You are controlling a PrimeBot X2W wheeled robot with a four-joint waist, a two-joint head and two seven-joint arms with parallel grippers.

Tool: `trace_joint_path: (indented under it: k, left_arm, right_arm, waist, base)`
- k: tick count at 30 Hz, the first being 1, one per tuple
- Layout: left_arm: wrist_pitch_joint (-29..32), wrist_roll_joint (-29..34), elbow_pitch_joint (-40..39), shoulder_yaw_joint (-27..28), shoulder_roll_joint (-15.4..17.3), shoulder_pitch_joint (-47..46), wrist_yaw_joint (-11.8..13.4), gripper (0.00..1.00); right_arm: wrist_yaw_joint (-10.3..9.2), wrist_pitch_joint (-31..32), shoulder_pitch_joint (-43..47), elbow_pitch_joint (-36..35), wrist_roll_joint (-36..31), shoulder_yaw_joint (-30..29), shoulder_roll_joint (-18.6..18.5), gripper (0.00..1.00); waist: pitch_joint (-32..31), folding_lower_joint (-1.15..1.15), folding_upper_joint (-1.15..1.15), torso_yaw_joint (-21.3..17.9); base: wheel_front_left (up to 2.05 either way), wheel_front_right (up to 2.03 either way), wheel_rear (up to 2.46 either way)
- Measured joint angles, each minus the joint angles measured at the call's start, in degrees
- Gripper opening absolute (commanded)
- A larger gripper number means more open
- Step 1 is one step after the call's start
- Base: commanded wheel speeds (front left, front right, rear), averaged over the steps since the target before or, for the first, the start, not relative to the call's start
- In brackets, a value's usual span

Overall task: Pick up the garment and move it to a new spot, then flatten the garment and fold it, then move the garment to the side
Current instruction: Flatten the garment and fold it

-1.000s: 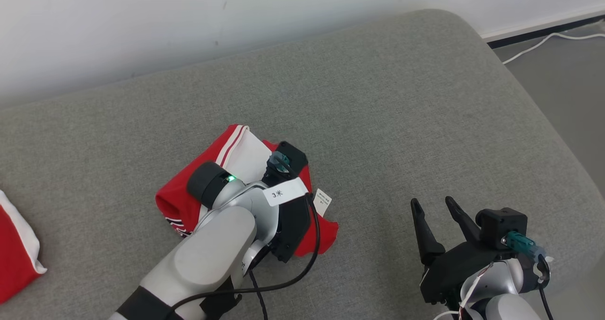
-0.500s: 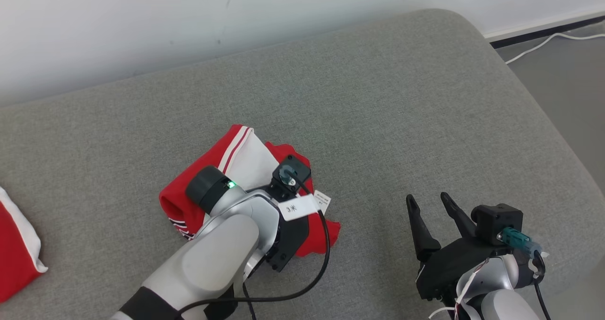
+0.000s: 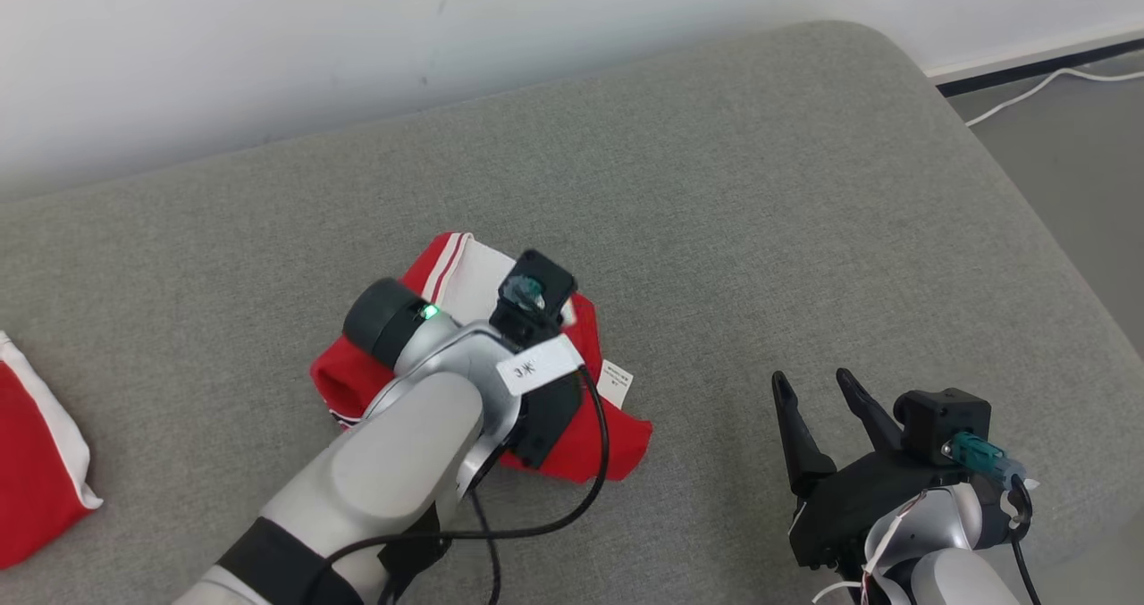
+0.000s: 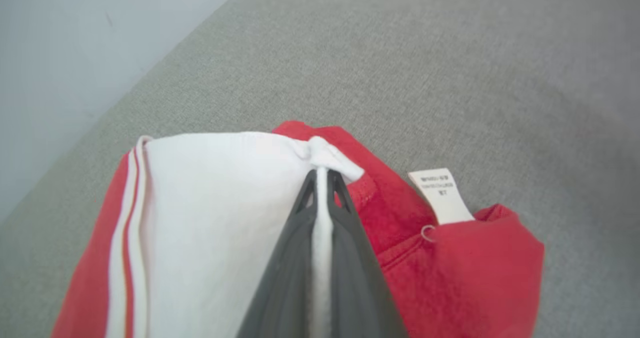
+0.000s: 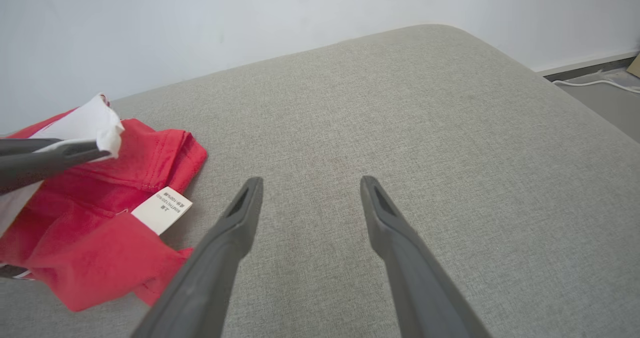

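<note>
The garment (image 3: 590,444) is a crumpled red piece with a white panel, red-and-white stripes and a white care label (image 3: 615,382); it lies mid-cushion. My left gripper (image 4: 322,175) is shut on a fold of the white panel (image 4: 210,213), pinching the cloth between its two dark fingers. From the right wrist view the same pinch shows at the left edge, with the garment (image 5: 100,228) bunched below it. My right gripper (image 3: 809,389) stands open over bare cushion to the right of the garment, fingers (image 5: 240,213) spread with nothing between them.
A large grey upholstered cushion (image 3: 715,212) bears everything, its rounded edge at the right. Another red and white piece of cloth (image 3: 40,462) lies at the far left edge. Beyond the right edge is floor with a white cable (image 3: 1028,87). A pale wall runs behind.
My left gripper has shut on the white fold of the garment, and the wrist has lifted slightly toward the wall. The right arm has hardly moved.
</note>
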Motion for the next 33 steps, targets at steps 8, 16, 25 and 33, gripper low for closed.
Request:
trace_joint_path:
  k: [8, 16, 25, 33]
  left_arm:
    - [-9.03, -8.14, -11.7, 5.16, -0.19, -8.12, 0.55, 0.0]
    - [-21.01, -13.55, -17.6, 12.59, -0.42, -19.12, 1.87, 0.0]
    - [-28.67, -20.64, -17.05, 18.66, -0.91, -22.1, 4.81, 0.0]
    - [-26.88, -17.55, -1.15, 16.24, 5.79, -6.84, 5.6, 0.0]
  right_arm:
    - [0.03, -0.02, -1.57, 1.7, 0.08, 1.63, 0.05, 1.0]
    - [0.09, 0.02, -2.19, 3.98, 0.4, 3.65, 0.14, 1.0]
    - [0.08, -0.87, -0.5, 3.6, 0.97, 2.04, 0.16, 1.0]
    - [0.08, -1.52, 0.51, 2.19, 1.04, 0.45, -0.04, 1.0]
  waist:
    - [-1.2, 0.0, 0.0, 0.25]
    - [-2.74, 0.0, 0.0, -1.57]
    - [-4.63, -0.01, -0.02, -3.34]
    - [-4.11, 0.0, -0.01, -0.55]
  base:
    - [0.0, 0.0, 0.0]
    - [0.0, 0.0, 0.0]
    - [0.0, 0.0, 0.0]
    - [0.0, 0.0, 0.0]
